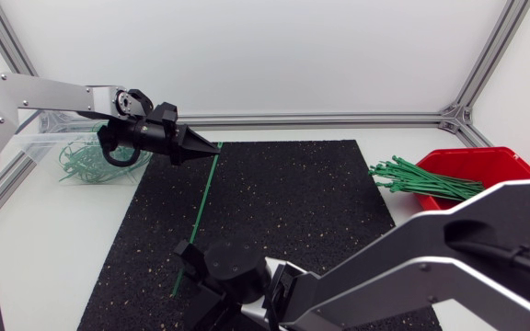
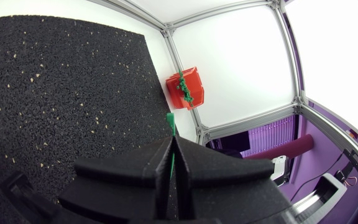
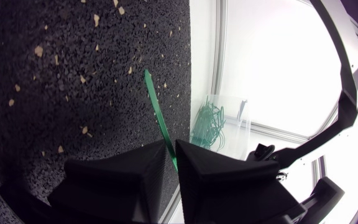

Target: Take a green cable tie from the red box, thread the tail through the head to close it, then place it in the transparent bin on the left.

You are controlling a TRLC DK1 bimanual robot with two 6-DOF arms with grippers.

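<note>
Head view: the left arm holds a single green cable tie [image 1: 199, 216] stretched straight above the black speckled mat [image 1: 293, 202]. The left gripper [image 1: 212, 147], coming in from the left edge, has its fingers pressed together on the tie's far end. The right gripper [image 1: 188, 260], near the table's front edge, is by the tie near its other end. The tie is unlooped, and it is not clear which end carries the head.

Left wrist view shows the wedge fingers [image 2: 135, 171] clamped tight on the green strip, with a short tip [image 2: 170, 118] poking out ahead of them. Right wrist view shows the right gripper's fingers [image 3: 210, 168] slightly apart by the tie, and the strip runs ahead over the mat.

At the table's right stands the red box [image 1: 495, 165], a bundle of loose green ties [image 1: 421, 179] sticking out over its rim. The transparent bin [image 1: 40, 147] sits at the far left, just behind the left gripper, with curled ties [image 1: 90, 164] lying in it.
</note>
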